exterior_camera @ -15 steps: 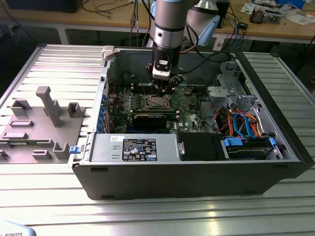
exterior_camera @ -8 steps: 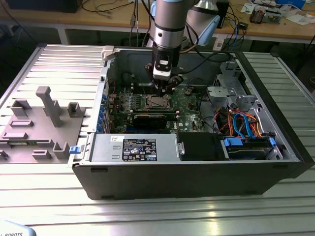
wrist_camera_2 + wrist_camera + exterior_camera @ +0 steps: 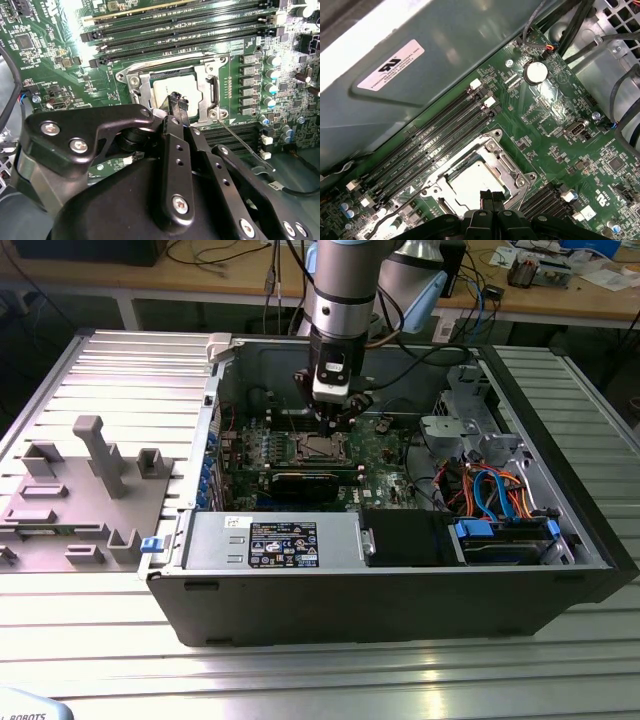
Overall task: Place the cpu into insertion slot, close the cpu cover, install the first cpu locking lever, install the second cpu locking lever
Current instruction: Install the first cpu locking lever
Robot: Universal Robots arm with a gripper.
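Pincer hovers clenched, fingertips together, just above the cpu, one chip seated in the insertion slot at the exterior view's centre. One cpu cover frames it, closed. One white label sits upper left in the first wrist view.

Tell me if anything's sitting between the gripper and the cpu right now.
Nothing visible does. In both wrist views the gripper hangs directly over the cpu, whose pale face shows through the window of the cpu cover, already lying down over the insertion slot.
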